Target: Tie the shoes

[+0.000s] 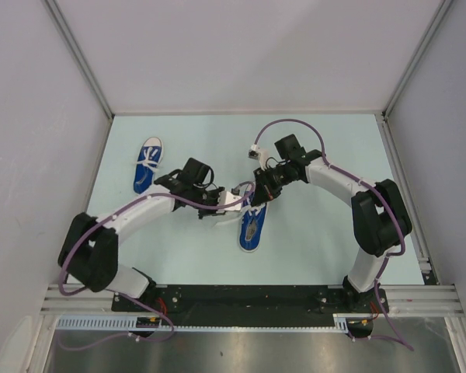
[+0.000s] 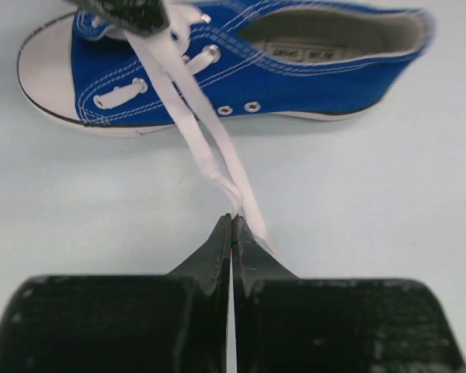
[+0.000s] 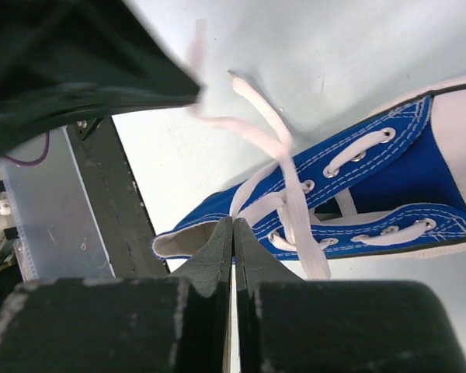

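While one blue shoe [image 1: 251, 231] lies just below frame centre on the desk [image 1: 326, 155], the left pincer [image 2: 231, 225] is pressed together, pinching its white lace [image 2: 210, 148]. Right pincer [image 3: 233, 225] pressed together over the eyelets; hold on lace unclear. Second shoe [image 1: 148, 165] upper left, well apart.

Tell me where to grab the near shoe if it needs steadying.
I'd take the near shoe by its heel rim, from above, one finger inside the opening. It sits sole-down, that rim is thin and open, and the laces crowd only the toe half.
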`<state>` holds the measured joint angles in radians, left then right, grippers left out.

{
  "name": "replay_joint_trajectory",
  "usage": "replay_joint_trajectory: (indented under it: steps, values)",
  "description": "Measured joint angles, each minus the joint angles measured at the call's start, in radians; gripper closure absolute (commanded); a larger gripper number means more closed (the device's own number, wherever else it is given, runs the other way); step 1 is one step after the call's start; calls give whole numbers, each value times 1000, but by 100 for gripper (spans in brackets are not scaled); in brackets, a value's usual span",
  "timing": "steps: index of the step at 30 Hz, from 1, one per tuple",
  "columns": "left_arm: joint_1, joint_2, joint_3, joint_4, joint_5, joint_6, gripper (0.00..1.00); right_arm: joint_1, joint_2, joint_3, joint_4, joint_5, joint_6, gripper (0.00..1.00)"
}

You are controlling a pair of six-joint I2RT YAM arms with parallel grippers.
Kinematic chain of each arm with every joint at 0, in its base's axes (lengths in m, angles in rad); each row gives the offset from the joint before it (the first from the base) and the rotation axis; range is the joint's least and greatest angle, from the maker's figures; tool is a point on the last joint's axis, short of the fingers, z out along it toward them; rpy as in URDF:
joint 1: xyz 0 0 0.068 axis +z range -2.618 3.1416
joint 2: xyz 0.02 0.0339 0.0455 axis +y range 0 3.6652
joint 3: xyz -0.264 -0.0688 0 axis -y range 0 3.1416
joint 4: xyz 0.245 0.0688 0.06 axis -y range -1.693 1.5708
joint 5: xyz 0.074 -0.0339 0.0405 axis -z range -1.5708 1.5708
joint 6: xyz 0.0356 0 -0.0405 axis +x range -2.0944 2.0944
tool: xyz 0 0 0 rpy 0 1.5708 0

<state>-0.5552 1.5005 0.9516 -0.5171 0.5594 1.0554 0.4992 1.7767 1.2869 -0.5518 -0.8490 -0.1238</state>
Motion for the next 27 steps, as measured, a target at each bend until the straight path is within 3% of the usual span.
replay_joint_trajectory:
  steps: [7, 14, 19, 27]
  values:
    - [-23, -174, 26, -199, 95, 31, 100, -10, 0, 0, 2, 23, 0, 100]
    - [-172, -193, 106, -294, 137, 32, 100, -19, 0, 0, 7, 33, 5, 100]
    - [-264, -162, 177, -286, 157, -5, 100, -28, 0, 0, 12, 33, 15, 100]
    - [-376, 53, 223, -129, 149, -145, 100, -33, 0, 0, 27, 27, 19, 100]
